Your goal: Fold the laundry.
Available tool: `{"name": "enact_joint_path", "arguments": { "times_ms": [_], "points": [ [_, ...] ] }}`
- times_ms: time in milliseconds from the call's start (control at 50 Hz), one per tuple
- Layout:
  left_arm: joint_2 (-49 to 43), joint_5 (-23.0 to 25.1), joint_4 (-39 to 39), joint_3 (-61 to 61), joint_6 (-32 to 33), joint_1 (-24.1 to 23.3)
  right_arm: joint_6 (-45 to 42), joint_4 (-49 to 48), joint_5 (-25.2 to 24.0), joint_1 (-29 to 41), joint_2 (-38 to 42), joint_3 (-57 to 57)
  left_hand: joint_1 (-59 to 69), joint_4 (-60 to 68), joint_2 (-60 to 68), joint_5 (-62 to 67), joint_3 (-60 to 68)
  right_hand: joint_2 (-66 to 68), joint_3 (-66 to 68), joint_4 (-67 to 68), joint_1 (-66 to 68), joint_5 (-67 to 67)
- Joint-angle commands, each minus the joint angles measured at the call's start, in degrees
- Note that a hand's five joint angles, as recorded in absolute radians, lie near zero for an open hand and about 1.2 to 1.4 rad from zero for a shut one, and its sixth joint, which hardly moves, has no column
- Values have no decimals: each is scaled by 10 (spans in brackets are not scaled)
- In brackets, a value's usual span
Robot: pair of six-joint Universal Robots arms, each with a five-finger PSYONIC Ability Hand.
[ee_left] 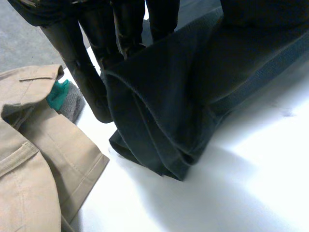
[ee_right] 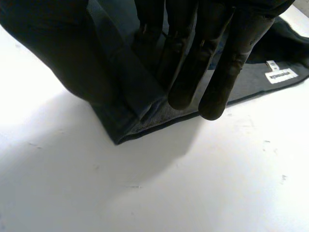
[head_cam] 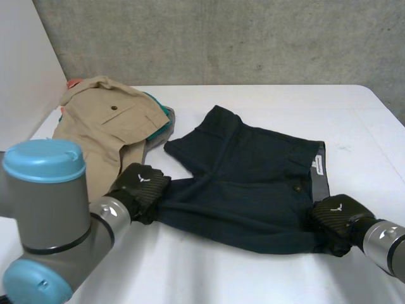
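Dark shorts are lying mid-table, long axis running left to right along the near edge. Left hand is pinching the leg hem at the left end. Right hand is pinching the near waistband corner between straight fingers and thumb. Judgement: each hand is holding its own end, so the fold is running across between them. Khaki garment is lying toward the far-left corner.

Shorts of matt dark cloth, tan garment of matt woven cloth, smooth table, rough concrete wall
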Motion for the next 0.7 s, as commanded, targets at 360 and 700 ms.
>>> {"name": "enact_joint_path", "arguments": {
  "times_ms": [360, 700],
  "points": [
    [-13, -23, -70, 75, 96, -83, -95, 216, -20, -46, -38, -127, 159, 111, 113, 124, 116, 130, 120, 120, 289, 154],
    [-321, -48, 204, 441, 166, -46, 39, -36, 118, 69, 147, -340, 159, 111, 113, 124, 116, 130, 120, 120, 289, 154]
  ]
}}
